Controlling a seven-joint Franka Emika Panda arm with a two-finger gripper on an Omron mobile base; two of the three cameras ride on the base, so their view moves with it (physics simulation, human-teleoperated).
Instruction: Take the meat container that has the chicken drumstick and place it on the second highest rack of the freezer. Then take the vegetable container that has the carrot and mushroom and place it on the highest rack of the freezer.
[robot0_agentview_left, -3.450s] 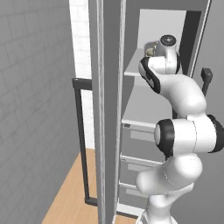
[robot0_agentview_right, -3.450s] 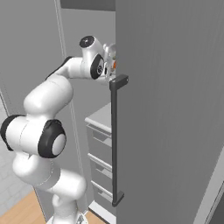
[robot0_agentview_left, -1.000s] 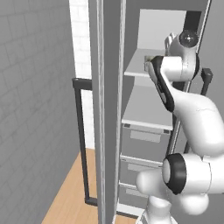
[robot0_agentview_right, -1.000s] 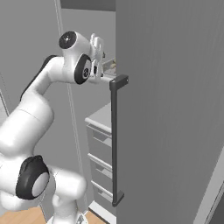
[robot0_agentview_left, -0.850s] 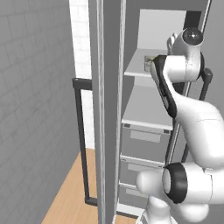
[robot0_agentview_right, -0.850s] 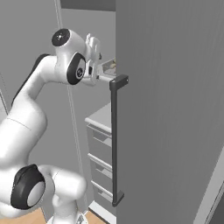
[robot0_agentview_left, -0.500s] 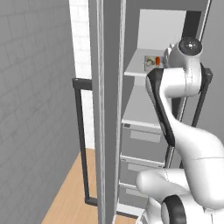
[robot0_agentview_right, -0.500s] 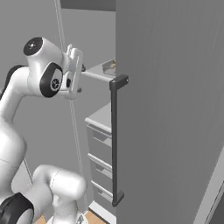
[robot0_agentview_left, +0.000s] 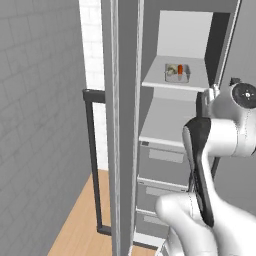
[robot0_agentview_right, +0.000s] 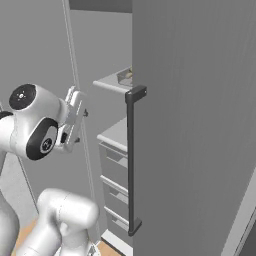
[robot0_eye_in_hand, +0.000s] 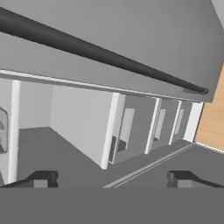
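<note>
The freezer (robot0_agentview_left: 172, 150) stands open, with two light-grey shelves above grey drawers (robot0_agentview_left: 165, 160). On the highest rack (robot0_agentview_left: 155, 80), under a white back panel, sits a small grey container (robot0_agentview_left: 177, 73) holding an orange piece and a pale piece. They are too small to tell carrot and mushroom from the chicken drumstick. The shelf below (robot0_agentview_left: 167, 125) shows bare where the arm does not cover it. My gripper (robot0_eye_in_hand: 110, 179) is open with nothing between its fingers. It hangs back from the shelves, left of the door (robot0_agentview_right: 77, 100).
The freezer door (robot0_agentview_right: 200, 125) with its long dark bar handle (robot0_agentview_right: 130, 160) stands at the right, close to my hand. A second dark handle (robot0_agentview_left: 92, 160) and a grey tiled wall (robot0_agentview_left: 35, 125) are at the left. Wooden floor (robot0_agentview_left: 80, 220) lies below.
My arm has pulled back out of the freezer and dropped lower, away from the top shelf. The container stays where it was on the shelf. The gripper has stayed open.
</note>
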